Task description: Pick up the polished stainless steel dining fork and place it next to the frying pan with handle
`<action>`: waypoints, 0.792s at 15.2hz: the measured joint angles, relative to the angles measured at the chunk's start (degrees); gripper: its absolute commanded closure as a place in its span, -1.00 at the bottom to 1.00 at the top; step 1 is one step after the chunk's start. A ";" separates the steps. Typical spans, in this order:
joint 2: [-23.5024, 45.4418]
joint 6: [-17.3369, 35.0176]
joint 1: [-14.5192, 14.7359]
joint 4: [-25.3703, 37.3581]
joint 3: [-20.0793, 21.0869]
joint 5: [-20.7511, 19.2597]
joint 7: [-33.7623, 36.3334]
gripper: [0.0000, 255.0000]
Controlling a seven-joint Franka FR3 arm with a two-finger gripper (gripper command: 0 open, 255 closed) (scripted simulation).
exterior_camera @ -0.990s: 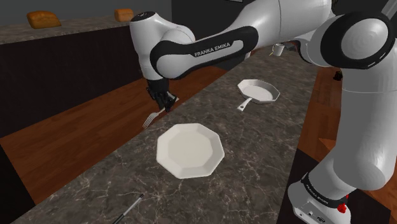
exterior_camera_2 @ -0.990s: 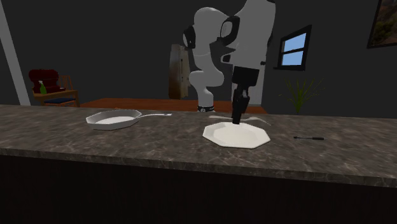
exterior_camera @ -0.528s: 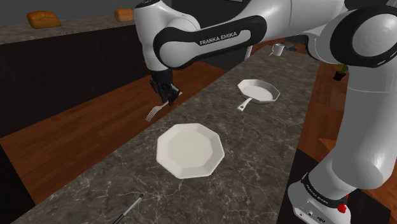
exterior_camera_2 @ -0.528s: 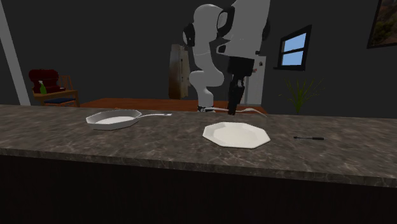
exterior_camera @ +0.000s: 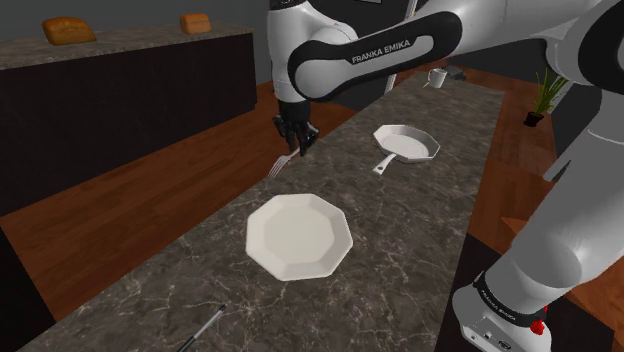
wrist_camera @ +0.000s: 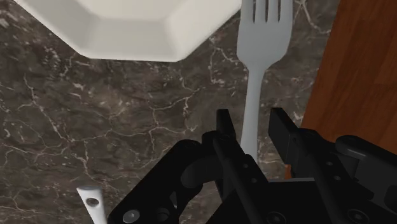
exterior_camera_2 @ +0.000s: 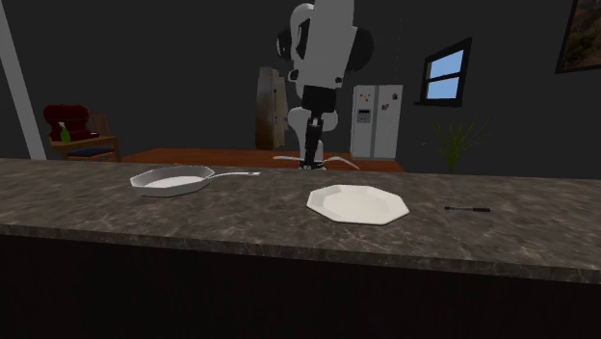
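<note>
— Where the dark marbled countertop runs closest to the stand, what is found?

— A slim dark utensil is seen lying at the near end. Beyond it a white eight-sided plate is set flat on the stone.

— And how is the gripper placed?

— It is hung from the white arm just past the plate, near the counter's edge on the shoulder view's left. Its fingers are closed on the handle of the fork, which is clasped between them.

— Where is the fork, then?

— It is held clear of the countertop, tilted, with its tines lowest and slanted toward the shoulder view's left. In the wrist view the tines are seen beside the plate's rim, over the stone, and wooden floor is shown past the counter edge.

— And the frying pan?

— It is set farther along the countertop, well apart from the fork, with its handle turned back toward the plate. A small cup is placed farther still.

— What is shown farthest off?

— Two bread loaves are laid on a far counter across the floor. In the second exterior view a fridge and a window are seen behind the arm.
</note>
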 measured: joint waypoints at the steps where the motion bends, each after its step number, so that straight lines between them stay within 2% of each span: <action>1: -1.19 0.89 -1.16 -1.52 -0.30 0.71 -1.45 1.00; 7: -9.05 5.23 -7.79 -10.20 -3.25 5.63 -11.87 1.00; 12: -12.63 7.18 -11.08 -14.03 -6.08 7.83 -18.80 1.00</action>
